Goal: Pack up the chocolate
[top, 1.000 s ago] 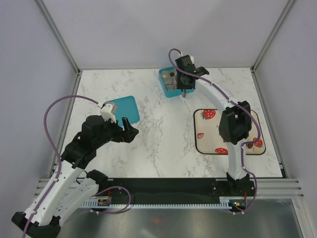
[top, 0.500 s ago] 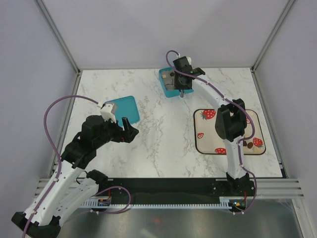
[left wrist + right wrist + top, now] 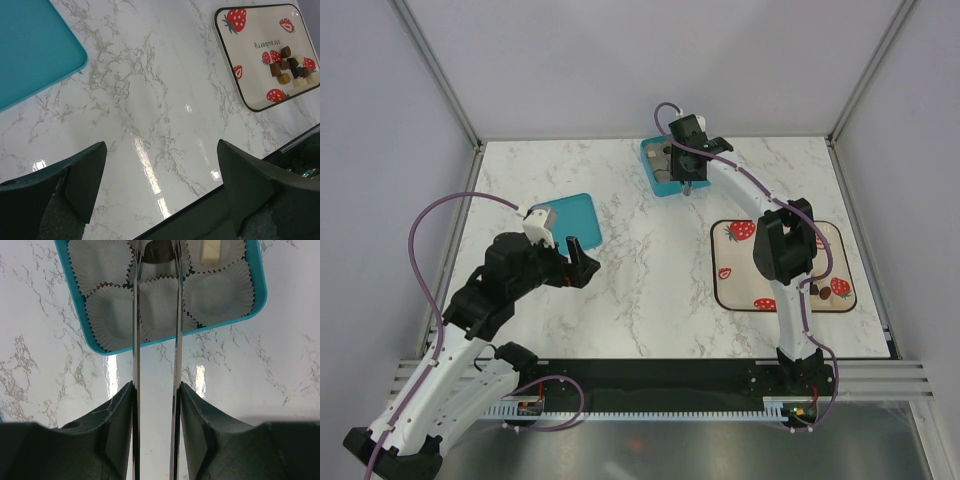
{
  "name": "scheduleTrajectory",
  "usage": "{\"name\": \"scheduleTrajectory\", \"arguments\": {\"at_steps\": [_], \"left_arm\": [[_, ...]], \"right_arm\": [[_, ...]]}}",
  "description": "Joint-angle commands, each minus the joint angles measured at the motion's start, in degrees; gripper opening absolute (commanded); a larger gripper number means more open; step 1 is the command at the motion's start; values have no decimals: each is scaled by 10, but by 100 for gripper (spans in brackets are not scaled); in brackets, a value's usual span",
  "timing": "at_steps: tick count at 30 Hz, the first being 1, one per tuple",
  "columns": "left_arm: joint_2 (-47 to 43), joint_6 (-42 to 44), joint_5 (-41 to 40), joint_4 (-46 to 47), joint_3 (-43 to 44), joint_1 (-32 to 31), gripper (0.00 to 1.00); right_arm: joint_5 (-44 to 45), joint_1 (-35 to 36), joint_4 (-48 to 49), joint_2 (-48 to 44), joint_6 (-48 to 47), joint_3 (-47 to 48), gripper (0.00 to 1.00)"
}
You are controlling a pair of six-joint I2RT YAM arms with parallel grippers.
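The teal box point(image 3: 652, 168) with white paper cups stands at the back of the table. My right gripper point(image 3: 687, 186) hangs over it, and its long metal blades point(image 3: 136, 315) reach into the box point(image 3: 95, 344). The gripper point(image 3: 157, 246) is open a little. A dark chocolate point(image 3: 157, 252) lies in a cup between the blade tips; contact cannot be told. A whitish chocolate point(image 3: 210, 250) sits in the neighbouring cup. More chocolate point(image 3: 291, 66) is heaped on the strawberry tray point(image 3: 250, 35). My left gripper point(image 3: 160, 145) hovers open over bare marble, holding nothing.
A flat teal lid point(image 3: 575, 218) lies on the left, just beyond my left gripper point(image 3: 575, 262). The strawberry tray point(image 3: 740, 270) sits on the right under the right arm's elbow, with chocolate point(image 3: 825, 290) near its right edge. Grey walls enclose the table.
The right arm has shifted slightly left over the box and its blades have parted a little. The left arm has not moved.
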Motion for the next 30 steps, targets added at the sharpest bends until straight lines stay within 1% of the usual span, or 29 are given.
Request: {"name": "scheduleTrajectory", "arguments": {"at_steps": [1, 10, 16, 17, 22, 25, 26, 27, 30], "left_arm": [[-2, 19, 0, 11, -1, -1, 99], [-3, 19, -1, 11, 0, -1, 99], [-4, 18, -1, 11, -1, -1, 99], [-5, 18, -1, 10, 0, 0, 99], [-6, 18, -1, 11, -1, -1, 99], [-6, 18, 0, 10, -1, 0, 99], [-6, 19, 0, 10, 0, -1, 99], [-6, 18, 0, 10, -1, -1, 99], [-5, 18, 2, 11, 0, -1, 99]], "right_arm": [[14, 1, 20, -9, -10, 18, 48], [18, 1, 19, -42, -20, 16, 49], [20, 2, 4, -108, -14, -9, 48], [20, 3, -2, -133, -8, -18, 48], [18, 2, -15, -222, 7, -129, 47], [27, 3, -44, -292, 16, -204, 47], [26, 3, -48, -332, 18, -226, 47], [28, 2, -53, -352, 23, -268, 47], [40, 1, -88, -425, 36, -334, 47]]}}
